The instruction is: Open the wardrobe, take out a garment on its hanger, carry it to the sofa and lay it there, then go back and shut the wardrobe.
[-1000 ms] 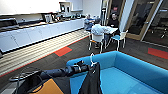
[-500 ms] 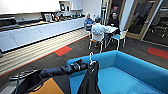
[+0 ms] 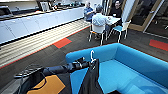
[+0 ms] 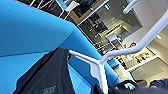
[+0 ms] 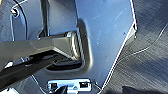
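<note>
The turquoise sofa (image 3: 132,65) lies just ahead and to the right, its open seat facing me. My left arm reaches in from the left, and my left gripper (image 3: 87,64) is shut on the white hanger (image 3: 92,56) near its hook. The black garment (image 3: 91,80) dangles from it over the sofa's near left end. In the left wrist view the hanger (image 4: 99,65) stands close, with the garment (image 4: 50,75) draped off one side against the sofa (image 4: 27,30). The right wrist view looks at my own blue-grey body panel.
Three people sit at a table (image 3: 113,19) at the back, with white-and-blue chairs (image 3: 121,29) around it. White counters (image 3: 37,25) run along the left wall. Red floor patches (image 3: 62,42) mark the dark carpet. Glass doors (image 3: 147,15) stand at the back right.
The whole view has shifted: the sofa now sits nearer and larger. My left arm still carries the hanger and black garment, now over the sofa's left end.
</note>
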Robot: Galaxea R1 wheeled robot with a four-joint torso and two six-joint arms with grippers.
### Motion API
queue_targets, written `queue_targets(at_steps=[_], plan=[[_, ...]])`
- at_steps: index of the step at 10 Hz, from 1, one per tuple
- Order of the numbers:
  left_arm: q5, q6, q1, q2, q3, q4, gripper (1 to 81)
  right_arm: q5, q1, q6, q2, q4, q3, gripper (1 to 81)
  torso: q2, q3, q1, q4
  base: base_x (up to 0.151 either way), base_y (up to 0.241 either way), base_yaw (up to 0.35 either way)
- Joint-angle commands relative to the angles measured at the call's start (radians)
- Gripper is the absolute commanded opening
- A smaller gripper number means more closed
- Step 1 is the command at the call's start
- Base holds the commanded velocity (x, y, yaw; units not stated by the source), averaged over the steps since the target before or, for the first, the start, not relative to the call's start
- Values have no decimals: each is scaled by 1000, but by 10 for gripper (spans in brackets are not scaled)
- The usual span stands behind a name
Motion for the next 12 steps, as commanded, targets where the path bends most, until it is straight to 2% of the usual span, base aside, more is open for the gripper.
queue_targets(at_steps=[1, 2, 3, 4, 5, 7, 8, 9, 10, 12], plan=[[-35, -2, -186, 32, -11, 15, 10, -59, 12, -3, 1, 2, 4, 811, 0, 2, 0, 0, 0, 0, 0], [-35, -2, -194, 55, -35, 14, 10, -59, 10, -3, 1, 2, 4, 811, 1, -7, 0, 0, 0, 0, 0], [-33, -2, -206, 71, -52, 14, 10, -59, 9, -3, 1, 2, 2, 811, 0, -15, 0, 98, 0, 0, 0], [-31, -2, -215, 75, -54, 12, 10, -59, 9, -3, 1, 2, 2, 811, 1, -19, 0, 105, 0, 0, 0], [-4, -2, -224, 77, -52, 9, 10, -59, 10, -3, 1, 2, 4, 811, 1, -19, 0, 124, 0, 0, 0], [1, -2, -230, 75, -54, 12, 10, -59, 10, -3, 4, 2, 4, 811, 1, -20, 0, 190, 0, 0, 0], [2, -2, -230, 74, -58, 12, 10, -61, 12, -3, 4, 4, 4, 811, 1, -20, 0, 127, 0, 0, 0], [2, -2, -233, 75, -69, 14, 10, -59, 12, -3, 6, 4, 4, 811, 1, -20, 0, 156, 0, 0, 0], [2, -2, -237, 86, -83, 14, 10, -59, 12, -3, 7, 2, 4, 811, 1, -20, 0, 173, 0, 0, 0], [2, -2, -266, 129, -103, 15, 10, -59, 12, -3, 12, 2, 4, 811, 1, -20, 0, 177, 0, 0, 0]])
